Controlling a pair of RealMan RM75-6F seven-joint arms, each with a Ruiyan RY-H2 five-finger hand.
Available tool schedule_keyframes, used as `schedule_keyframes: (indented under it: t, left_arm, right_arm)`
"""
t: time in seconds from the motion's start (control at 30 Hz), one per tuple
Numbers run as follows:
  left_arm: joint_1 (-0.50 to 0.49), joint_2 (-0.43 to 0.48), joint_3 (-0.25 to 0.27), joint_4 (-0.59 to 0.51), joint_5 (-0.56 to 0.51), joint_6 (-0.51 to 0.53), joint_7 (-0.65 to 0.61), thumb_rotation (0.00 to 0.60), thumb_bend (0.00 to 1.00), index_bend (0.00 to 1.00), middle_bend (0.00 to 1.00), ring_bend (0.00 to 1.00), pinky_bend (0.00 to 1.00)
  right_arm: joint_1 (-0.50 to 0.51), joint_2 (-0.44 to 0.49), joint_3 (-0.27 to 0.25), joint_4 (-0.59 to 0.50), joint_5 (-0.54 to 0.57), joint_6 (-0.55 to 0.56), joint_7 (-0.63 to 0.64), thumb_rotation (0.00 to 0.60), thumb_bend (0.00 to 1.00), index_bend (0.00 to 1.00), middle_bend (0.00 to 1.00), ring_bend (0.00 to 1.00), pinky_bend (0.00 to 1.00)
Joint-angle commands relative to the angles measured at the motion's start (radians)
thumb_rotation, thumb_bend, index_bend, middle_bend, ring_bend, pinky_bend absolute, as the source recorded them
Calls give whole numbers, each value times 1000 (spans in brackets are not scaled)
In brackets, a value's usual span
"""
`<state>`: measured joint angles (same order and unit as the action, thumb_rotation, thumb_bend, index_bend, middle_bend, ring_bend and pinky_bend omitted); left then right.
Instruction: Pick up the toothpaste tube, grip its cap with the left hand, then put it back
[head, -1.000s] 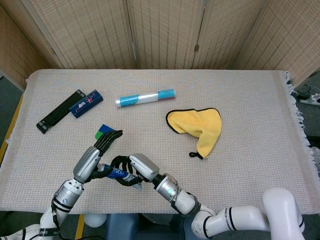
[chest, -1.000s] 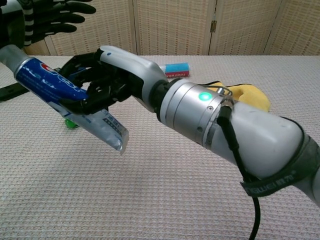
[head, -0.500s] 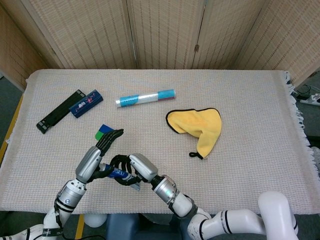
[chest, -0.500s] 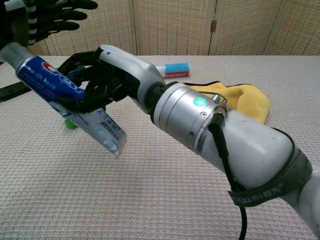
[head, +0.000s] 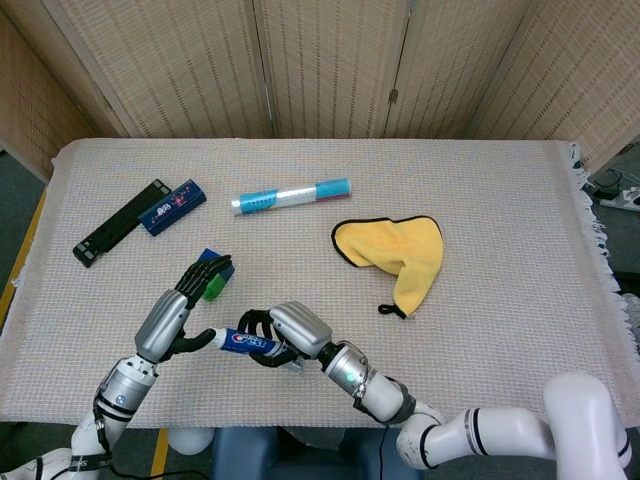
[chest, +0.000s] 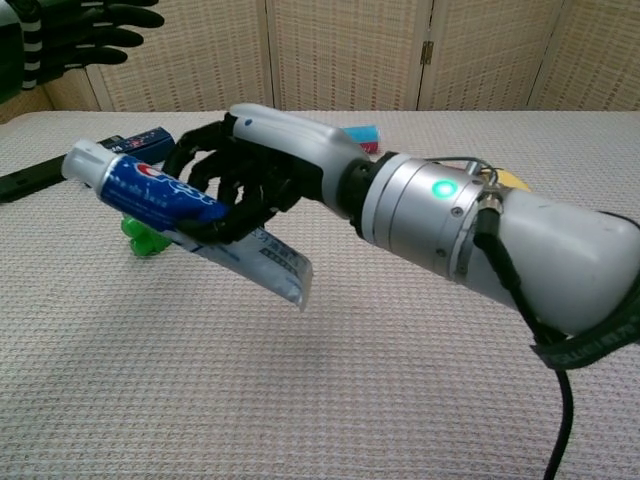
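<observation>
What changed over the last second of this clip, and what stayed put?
The left robot hand stayed open and moved only a little, and the cap end of the toothpaste tube stands free. The right robot hand kept its grip and carried the tube to the right. The yellow cloth did not move.

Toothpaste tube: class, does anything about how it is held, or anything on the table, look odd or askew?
The toothpaste tube hangs tilted in the right hand, crimped end lowest, above the table. Its cap is bare: the left hand is open beside it, fingers spread. The yellow cloth lies crumpled. Nothing is spilled or damaged.
</observation>
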<state>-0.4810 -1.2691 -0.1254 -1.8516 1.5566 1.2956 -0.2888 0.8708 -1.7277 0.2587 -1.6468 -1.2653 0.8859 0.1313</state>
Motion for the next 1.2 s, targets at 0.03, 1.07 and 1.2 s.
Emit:
schedule_keyframes:
  t: [0.03, 1.07, 1.2]
  left_arm:
    - [11, 20, 6, 22, -6, 5, -8, 0, 146, 68, 76, 20, 0]
    - [103, 118, 6, 151, -163, 19, 125, 79, 270, 69, 62, 26, 0]
    - [134, 131, -9, 169, -201, 54, 128, 402, 408, 82, 63, 50, 0]
  right_arm:
    - [26, 93, -40, -12, 48, -82, -129, 600, 822, 757, 641, 750, 646]
    - [-79, 461, -148, -234, 216, 137, -387, 600, 513, 13, 114, 244, 207]
    - [-199, 574, -195, -277, 98, 291, -368, 600, 512, 120, 192, 296, 215]
